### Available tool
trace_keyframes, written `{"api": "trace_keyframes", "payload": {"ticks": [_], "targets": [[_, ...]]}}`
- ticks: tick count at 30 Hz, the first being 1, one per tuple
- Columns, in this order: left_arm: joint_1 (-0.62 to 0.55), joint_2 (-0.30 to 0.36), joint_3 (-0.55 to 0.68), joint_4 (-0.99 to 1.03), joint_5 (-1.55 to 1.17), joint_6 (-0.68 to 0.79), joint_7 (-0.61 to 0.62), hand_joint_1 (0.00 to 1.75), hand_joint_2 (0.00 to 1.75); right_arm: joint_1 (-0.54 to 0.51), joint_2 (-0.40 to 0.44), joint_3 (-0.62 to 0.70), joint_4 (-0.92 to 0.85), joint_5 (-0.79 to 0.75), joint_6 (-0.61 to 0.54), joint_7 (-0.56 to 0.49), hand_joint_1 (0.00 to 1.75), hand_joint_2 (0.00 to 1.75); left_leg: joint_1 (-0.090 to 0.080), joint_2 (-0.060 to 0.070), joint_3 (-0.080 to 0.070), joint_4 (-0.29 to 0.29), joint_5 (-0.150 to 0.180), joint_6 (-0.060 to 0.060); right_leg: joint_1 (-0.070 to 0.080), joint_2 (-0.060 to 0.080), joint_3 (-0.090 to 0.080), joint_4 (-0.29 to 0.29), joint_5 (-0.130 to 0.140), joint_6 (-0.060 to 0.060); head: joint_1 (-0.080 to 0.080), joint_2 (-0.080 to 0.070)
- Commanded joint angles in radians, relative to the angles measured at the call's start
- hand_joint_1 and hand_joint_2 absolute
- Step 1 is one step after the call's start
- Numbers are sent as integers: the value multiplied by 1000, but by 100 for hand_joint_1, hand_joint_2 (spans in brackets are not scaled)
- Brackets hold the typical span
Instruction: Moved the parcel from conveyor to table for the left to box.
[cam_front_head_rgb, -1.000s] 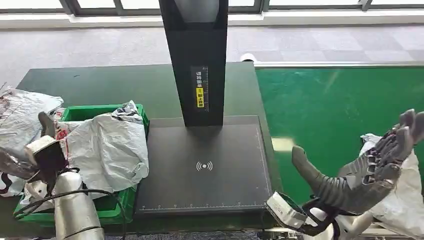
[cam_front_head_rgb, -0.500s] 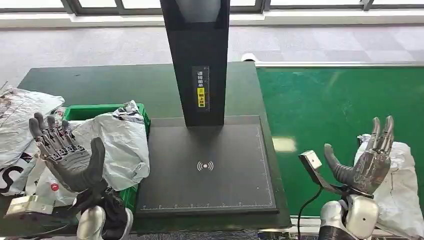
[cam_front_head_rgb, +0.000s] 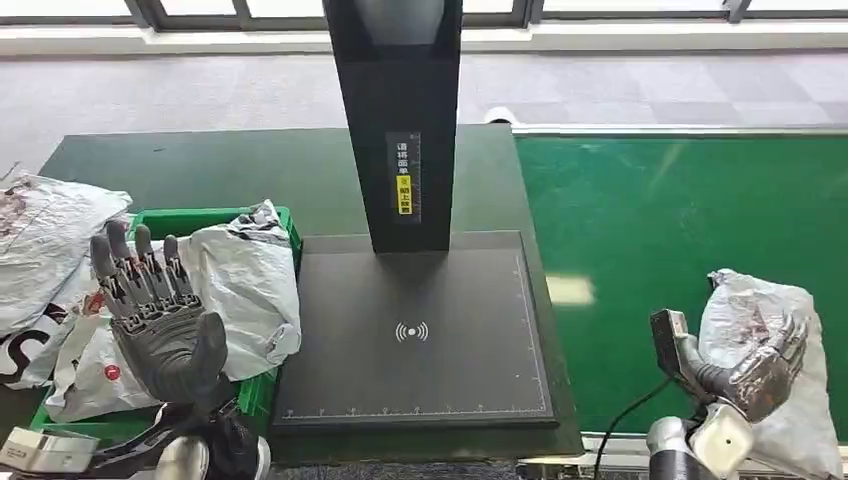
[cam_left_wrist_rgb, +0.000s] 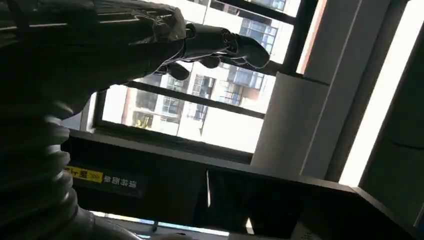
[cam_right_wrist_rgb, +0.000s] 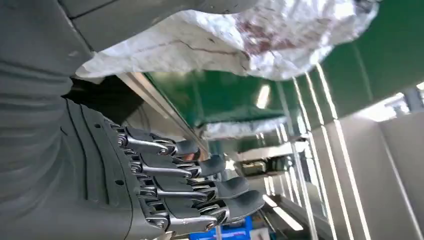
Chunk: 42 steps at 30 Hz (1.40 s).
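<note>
Since half a second ago the right hand has been lowered from an upright, spread pose beside the parcel onto it, and the left hand has been turned and shifted slightly right over the green bin. The parcel, a crumpled white-grey plastic bag, lies on the green conveyor at its near edge, and the right hand is laid against its near side with the fingers open and extended; whether a firm hold is had cannot be told, and in the right wrist view the bag is seen beside the thumb while the fingers are seen apart from it. The left hand is held up with fingers spread, nothing in it, above other bags heaped in the bin. On the black post of the scanner plate a strip with a yellow label is carried, its characters too small to be read; a wireless mark is printed on the plate.
</note>
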Motion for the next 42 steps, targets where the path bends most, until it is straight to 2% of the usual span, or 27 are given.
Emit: {"api": "trace_keyframes", "payload": {"ticks": [1, 26, 28, 34, 36, 38, 41, 42], "targets": [[-12, 7, -42, 64, -9, -17, -40, 0, 175, -90, -162, -50, 497, 79, 41, 164, 0, 175, 1, 0, 4, -3, 0, 1, 1, -1, 5, -4, 1, 1, 0, 0], [-12, 7, -42, 64, -9, -17, -40, 0, 175, -90, -162, -50, 497, 79, 41, 164, 0, 175, 0, 0, 2, -1, 0, 1, -1, 0, 2, -1, 1, 1, 0, 0], [-9, 12, -47, 64, -14, -14, -40, 0, 175, -88, -168, -58, 508, 74, 87, 193, 0, 175, 0, 1, 2, -1, 0, 1, -1, 0, 2, -1, 1, 1, 0, 0], [-9, 13, -48, 64, -15, -12, -40, 0, 175, -86, -170, -60, 509, 71, 93, 193, 0, 175, -1, 0, 3, -1, 0, 1, -1, -1, 3, -1, 0, 2, 0, 0], [-10, 15, -50, 66, -13, -17, -40, 0, 175, -84, -175, -61, 520, 73, 130, 210, 0, 175, 0, -1, 3, -1, 0, 1, -1, -1, 4, -2, 1, 2, 0, 0], [-20, 23, -55, 77, -18, -17, -40, 0, 175, -81, -182, -54, 532, 87, 246, 254, 0, 175, 0, -1, 3, -1, 0, 2, -1, -2, 4, -2, 1, 2, 0, 0], [-31, 23, -54, 90, -16, -27, -40, 0, 175, -83, -190, -31, 545, 92, 314, 280, 0, 175, 0, -1, 4, 0, 0, 2, -1, -2, 5, -2, 0, 2, 0, 0], [-33, 23, -54, 93, -15, -31, -40, 0, 175, -85, -190, -32, 547, 91, 327, 282, 175, 175, 0, -2, 5, -1, 1, 2, -1, -3, 6, -3, 1, 2, 0, 0]]}}
